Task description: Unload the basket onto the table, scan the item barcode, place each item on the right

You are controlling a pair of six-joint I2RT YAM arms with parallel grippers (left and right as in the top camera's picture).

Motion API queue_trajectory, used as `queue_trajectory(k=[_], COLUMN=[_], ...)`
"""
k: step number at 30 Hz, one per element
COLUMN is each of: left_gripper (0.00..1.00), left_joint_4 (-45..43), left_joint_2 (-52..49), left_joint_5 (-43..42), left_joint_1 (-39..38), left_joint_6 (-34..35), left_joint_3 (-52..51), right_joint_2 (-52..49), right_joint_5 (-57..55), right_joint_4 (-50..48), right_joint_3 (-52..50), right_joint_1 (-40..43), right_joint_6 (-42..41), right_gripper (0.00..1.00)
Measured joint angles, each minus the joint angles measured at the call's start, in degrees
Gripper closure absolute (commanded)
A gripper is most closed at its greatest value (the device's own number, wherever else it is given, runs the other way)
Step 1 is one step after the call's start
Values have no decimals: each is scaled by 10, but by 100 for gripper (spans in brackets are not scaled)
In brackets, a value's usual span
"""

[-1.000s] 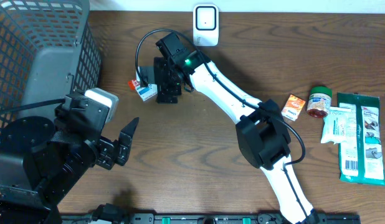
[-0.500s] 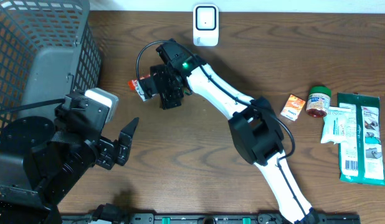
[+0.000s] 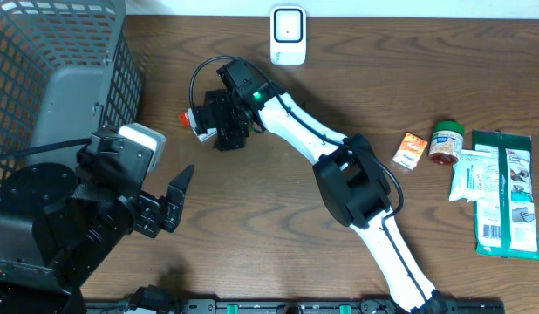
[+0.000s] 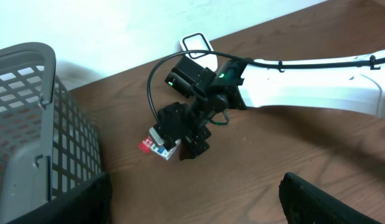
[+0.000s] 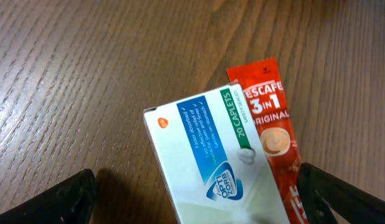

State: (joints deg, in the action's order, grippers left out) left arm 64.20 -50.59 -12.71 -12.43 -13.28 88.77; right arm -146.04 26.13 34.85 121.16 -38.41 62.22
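- Overhead view: the white right arm (image 3: pixel 304 126) reaches across the bench (image 3: pixel 269 227) to the far left part, near the basket (image 3: pixel 51 78).
- The right jaws hang over a small box (image 3: pixel 200 132) that lies flat on the wood, in front of and to the left of the white scanner (image 3: pixel 288 35) at the far edge.
- Only a white corner of the box and a red tip of a sachet (image 3: pixel 183 118) show from under the black wrist in this view.
- Right wrist view: the box is white with a blue band and green lettering, and the red coffee sachet lies touching its side, partly tucked under it.
- The right jaws stand wide apart, one dark finger (image 5: pixel 49 199) at each lower corner of the frame, and neither touches the box.
- Left wrist view: the box lies on the bench under the right arm's tool, close to the wall of the basket.
- The left jaws are apart too; their dark fingers (image 4: pixel 329 199) sit at the bottom corners with bare wood between them.
- The left arm (image 3: pixel 51 218) sits at the near left of the bench, well apart from the box.
- At the right end of the bench lie a small orange carton (image 3: pixel 411 149), a jar (image 3: pixel 446 142) and some flat packets (image 3: pixel 501 192), close together and well apart from both arms' jaws.
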Motion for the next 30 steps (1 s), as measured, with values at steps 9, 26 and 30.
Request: queue_trajectory(k=[9, 26, 30], left_gripper=[14, 14, 14], left_joint_4=[0, 0, 0], left_joint_2=[0, 0, 0], left_joint_5=[0, 0, 0], left_joint_1=[0, 0, 0], left_joint_6=[0, 0, 0], left_joint_3=[0, 0, 0], right_joint_2=[-8, -8, -8], right_joint_5=[46, 23, 12], right_joint_4=[80, 106, 115], right_joint_3=[7, 16, 25], right_joint_1=[19, 16, 14], right_joint_6=[-40, -104, -144], right_gripper=[18, 57, 58])
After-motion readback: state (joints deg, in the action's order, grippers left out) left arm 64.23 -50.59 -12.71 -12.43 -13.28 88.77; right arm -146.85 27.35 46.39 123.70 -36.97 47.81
